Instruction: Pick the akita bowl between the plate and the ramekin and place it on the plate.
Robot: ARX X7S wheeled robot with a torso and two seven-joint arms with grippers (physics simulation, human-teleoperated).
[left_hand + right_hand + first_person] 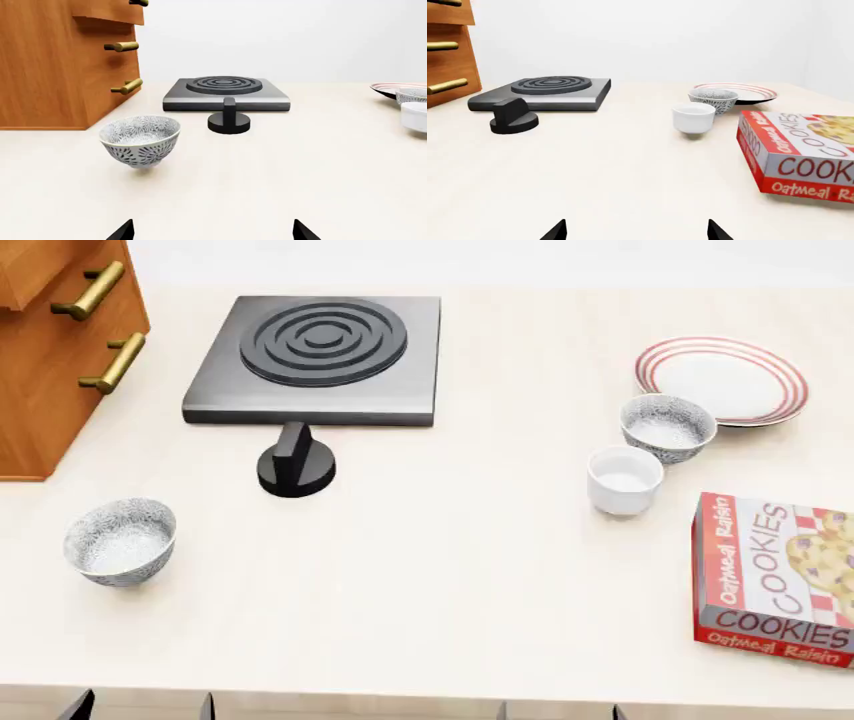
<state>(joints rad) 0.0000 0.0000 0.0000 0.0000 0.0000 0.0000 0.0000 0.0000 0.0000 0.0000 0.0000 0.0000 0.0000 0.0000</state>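
The akita bowl [667,426] [712,99] is speckled grey and stands at the right of the counter, between the red-ringed plate [722,379] [746,92] behind it and the plain white ramekin [625,480] [694,117] in front. It touches neither gripper. A second, alike speckled bowl [122,541] [141,140] stands alone at the left. My left gripper [213,232] [143,705] is open at the counter's near edge, with nothing between its fingertips. My right gripper [636,231] [561,710] is also open and empty, well short of the ramekin.
A black hob [318,358] with its knob [296,466] sits at the back middle. A wooden drawer cabinet [54,350] with brass handles stands at the left. A red cookie box [778,578] [800,155] lies at the right, near the ramekin.
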